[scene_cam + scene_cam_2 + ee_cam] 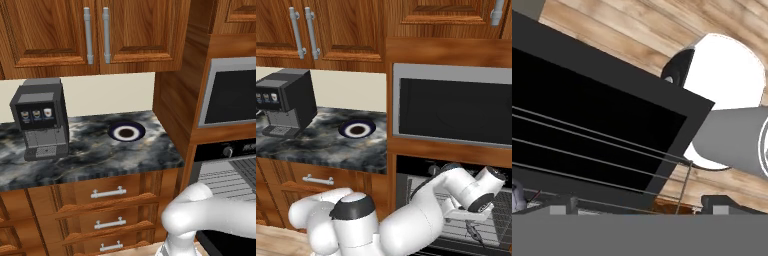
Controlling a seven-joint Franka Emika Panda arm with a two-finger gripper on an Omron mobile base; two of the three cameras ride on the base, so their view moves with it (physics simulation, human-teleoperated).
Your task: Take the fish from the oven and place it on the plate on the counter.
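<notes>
The oven stands open at the lower right, and my arm reaches in over its grey wire rack. My gripper hangs low over the rack. In the hand view the gripper is open, its tips wide apart with nothing between them, above the rack wires and the dark glass of the lowered oven door. A small pale grey shape is cut off at the left edge; I cannot tell if it is the fish. The blue-rimmed plate lies bare on the marble counter.
A black coffee machine stands at the counter's left. A silver-framed appliance with dark glass sits above the oven. Wooden cabinets hang above the counter and drawers sit below it. Wooden floor lies beyond the door.
</notes>
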